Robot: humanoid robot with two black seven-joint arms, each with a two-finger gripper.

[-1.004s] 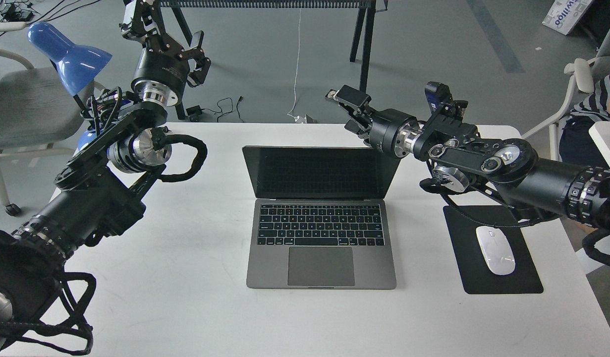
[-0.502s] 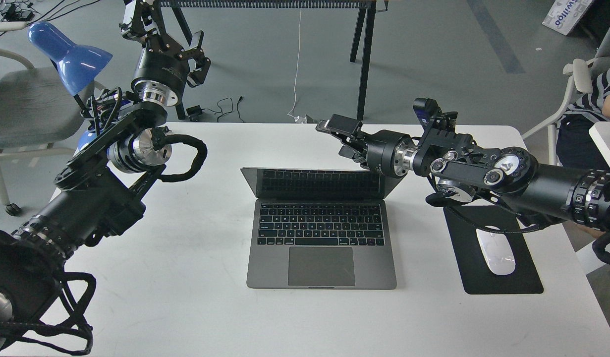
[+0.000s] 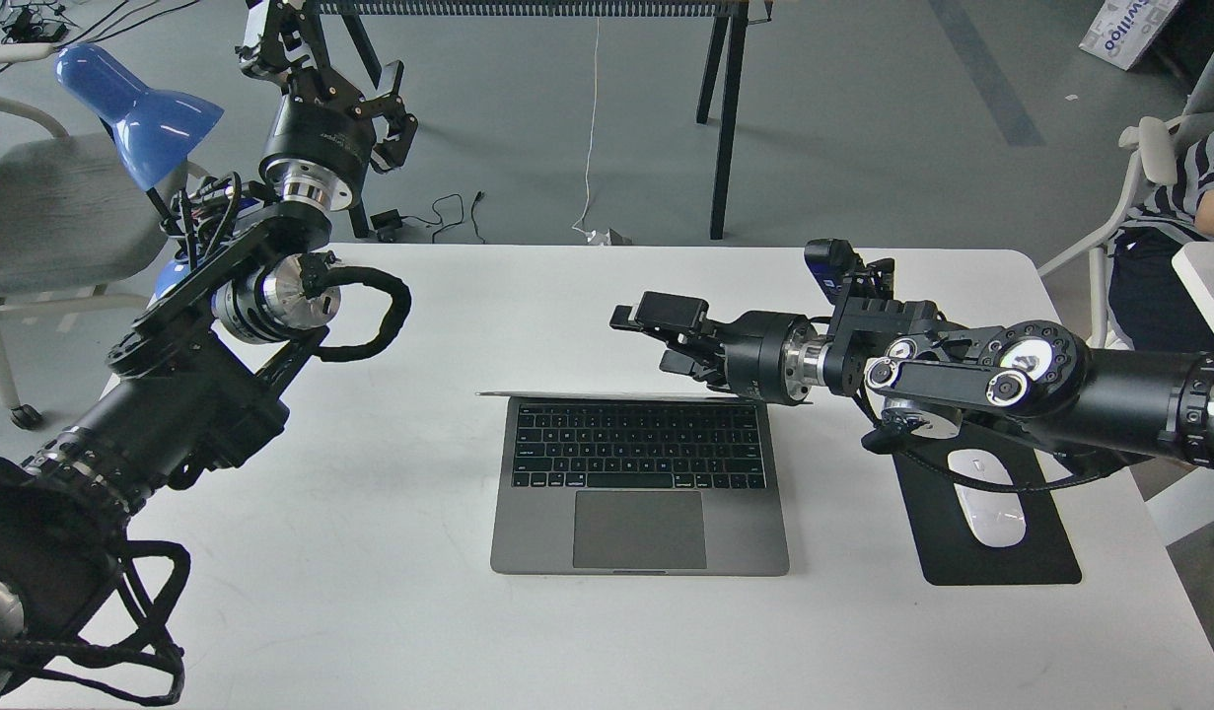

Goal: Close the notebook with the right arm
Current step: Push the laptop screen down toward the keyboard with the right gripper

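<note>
The space-grey notebook (image 3: 537, 523) lies in the middle of the white table (image 3: 370, 611), keyboard and trackpad facing up. Its lid (image 3: 567, 395) is tipped far forward, so I see it only as a thin edge-on line above the keyboard's back row. My right arm (image 3: 962, 380) reaches in from the right. Its gripper (image 3: 671, 337) is just above and behind the right half of the lid's edge, fingers apart and holding nothing. Whether it touches the lid is hidden. My left gripper (image 3: 399, 108) is raised at the back left beyond the table, open and empty.
A black mouse pad (image 3: 1021, 562) with a white mouse (image 3: 986, 510) lies right of the notebook, under my right forearm. A blue lamp (image 3: 138, 104) stands at the back left. A grey chair (image 3: 44, 207) is at the left. A seated person (image 3: 1188, 197) is at the right.
My right gripper has moved down and towards me, and the lid has swung from upright to far forward, its screen no longer visible. The left arm has not moved.
</note>
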